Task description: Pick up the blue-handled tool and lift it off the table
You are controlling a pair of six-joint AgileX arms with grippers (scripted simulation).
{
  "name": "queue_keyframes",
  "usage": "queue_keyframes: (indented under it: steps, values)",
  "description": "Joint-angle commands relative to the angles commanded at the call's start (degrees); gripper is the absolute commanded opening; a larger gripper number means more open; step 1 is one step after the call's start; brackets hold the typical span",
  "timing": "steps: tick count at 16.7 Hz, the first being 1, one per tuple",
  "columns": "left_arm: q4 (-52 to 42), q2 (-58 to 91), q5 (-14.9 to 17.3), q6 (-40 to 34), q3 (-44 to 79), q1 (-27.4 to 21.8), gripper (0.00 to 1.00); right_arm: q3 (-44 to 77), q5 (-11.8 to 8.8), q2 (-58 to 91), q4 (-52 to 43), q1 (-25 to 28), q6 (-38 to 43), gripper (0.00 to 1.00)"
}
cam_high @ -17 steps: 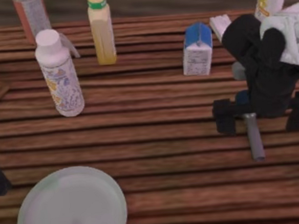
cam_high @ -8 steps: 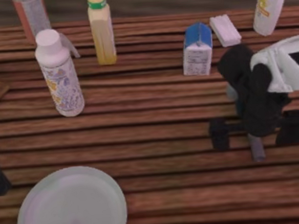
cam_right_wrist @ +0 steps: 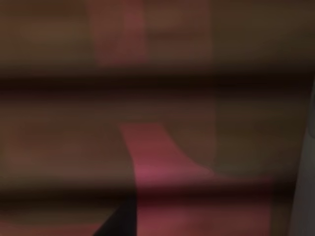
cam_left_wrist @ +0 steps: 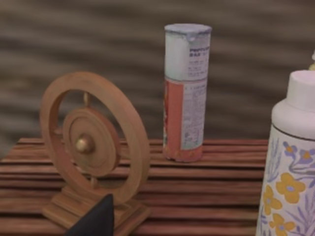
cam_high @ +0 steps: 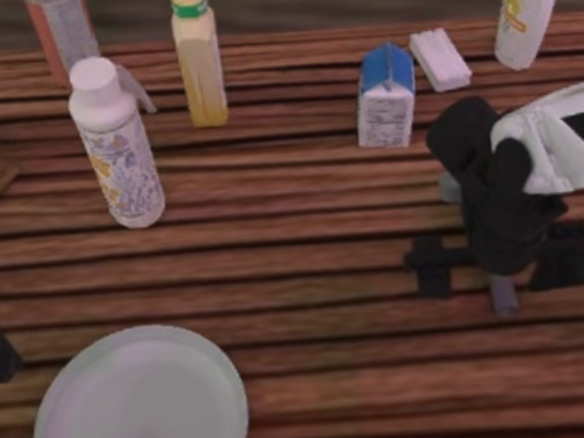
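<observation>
Lowered further since a second ago, the right gripper (cam_high: 496, 265) now straddles the small blue-handled tool (cam_high: 504, 294), jaws apart on either side, only the grey shaft tip showing beneath the wrist on the brown plank-grained wooden desk (cam_high: 306, 278). That suggests closing comes next; the lift has not begun. Nearby stand a blue-and-white milk carton (cam_high: 385, 96) and a floral white bottle (cam_high: 116, 143). From the left wrist, parked at the desk's left edge: a wooden wheel ornament (cam_left_wrist: 93, 152) and an orange-labelled can (cam_left_wrist: 185, 113). The right wrist view shows blurred desk grain, a pinkish blur and a dark gripper fingertip.
</observation>
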Motion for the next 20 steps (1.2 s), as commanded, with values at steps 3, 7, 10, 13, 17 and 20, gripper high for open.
queue_keyframes:
  steps: [3,7,10,13,17,20]
  values:
    - [0.00,0.00,0.00,0.00,0.00,0.00,1.00,0.00,0.00,0.00,0.00,0.00,0.00,0.77]
    - [0.00,0.00,0.00,0.00,0.00,0.00,1.00,0.00,0.00,0.00,0.00,0.00,0.00,0.47]
    - [0.00,0.00,0.00,0.00,0.00,0.00,1.00,0.00,0.00,0.00,0.00,0.00,0.00,0.25]
    - [0.00,0.00,0.00,0.00,0.00,0.00,1.00,0.00,0.00,0.00,0.00,0.00,0.00,0.02]
    - [0.00,0.00,0.00,0.00,0.00,0.00,1.00,0.00,0.00,0.00,0.00,0.00,0.00,0.00]
    - [0.00,0.00,0.00,0.00,0.00,0.00,1.00,0.00,0.00,0.00,0.00,0.00,0.00,0.00]
